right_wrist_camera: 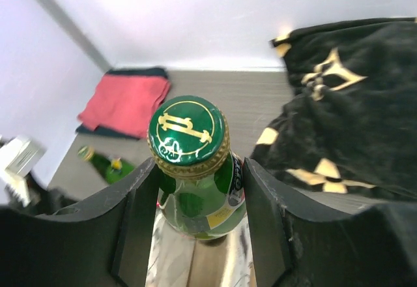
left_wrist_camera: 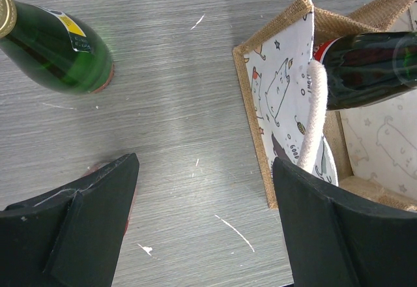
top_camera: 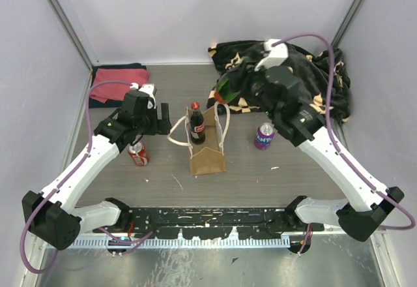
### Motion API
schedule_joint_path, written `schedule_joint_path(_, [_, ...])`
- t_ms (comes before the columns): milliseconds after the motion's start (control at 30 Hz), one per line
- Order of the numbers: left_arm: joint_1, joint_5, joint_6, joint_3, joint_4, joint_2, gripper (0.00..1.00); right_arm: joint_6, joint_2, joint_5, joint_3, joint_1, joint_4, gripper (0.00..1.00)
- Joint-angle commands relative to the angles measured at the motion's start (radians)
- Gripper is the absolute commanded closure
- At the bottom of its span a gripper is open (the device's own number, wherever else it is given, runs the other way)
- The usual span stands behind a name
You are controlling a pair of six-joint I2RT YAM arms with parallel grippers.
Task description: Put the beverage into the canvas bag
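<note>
The tan canvas bag (top_camera: 208, 160) stands upright mid-table with white rope handles. Its cat-print lining (left_wrist_camera: 280, 91) shows in the left wrist view. A dark cola bottle with a red cap (top_camera: 197, 125) stands inside it at the far left end (left_wrist_camera: 371, 68). My right gripper (top_camera: 231, 91) is shut on the neck of a green glass bottle (right_wrist_camera: 195, 189) behind the bag. The bottle (left_wrist_camera: 58, 45) is tilted, its base well above the table. My left gripper (left_wrist_camera: 205, 169) is open and empty just left of the bag (top_camera: 164, 125).
A red can (top_camera: 138, 154) stands under my left arm. A purple can (top_camera: 264, 135) stands right of the bag. A folded red cloth (top_camera: 119, 78) lies back left. A black patterned cloth (top_camera: 293, 72) fills the back right, close to my right wrist.
</note>
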Motion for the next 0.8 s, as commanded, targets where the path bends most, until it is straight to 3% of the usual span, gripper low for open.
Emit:
schedule_joint_path(0, [0.003, 0.005, -0.005, 0.004, -0.006, 0.004, 0.09, -0.058, 0.003, 0.133, 0.093, 0.163, 0.17, 0.99])
schedule_joint_path(300, [0.003, 0.005, -0.005, -0.001, -0.005, 0.004, 0.09, -0.132, 0.032, 0.315, 0.012, 0.403, 0.157, 0.99])
schedule_joint_path(767, [0.003, 0.005, -0.007, -0.01, 0.001, 0.009, 0.1, -0.124, 0.085, 0.328, -0.176, 0.415, 0.258, 0.99])
